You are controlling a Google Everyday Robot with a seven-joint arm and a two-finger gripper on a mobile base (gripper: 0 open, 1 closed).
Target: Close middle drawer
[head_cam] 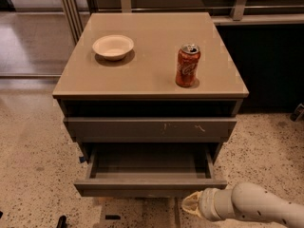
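The middle drawer (149, 186) stands pulled out from the cabinet, showing its plain dark-grey front panel and dark interior. My gripper (189, 205) is at the bottom of the view, at the end of the white arm (256, 207) that comes in from the right. It sits just below and in front of the drawer's front panel, right of its middle. The gripper's fingers are in view left of the wrist.
The grey drawer front with pale scratch marks (149, 127) above is shut. A white bowl (113, 46) and a red soda can (187, 65) stand on the beige cabinet top (147, 75). Speckled floor lies on both sides. A dark unit (266, 65) stands to the right.
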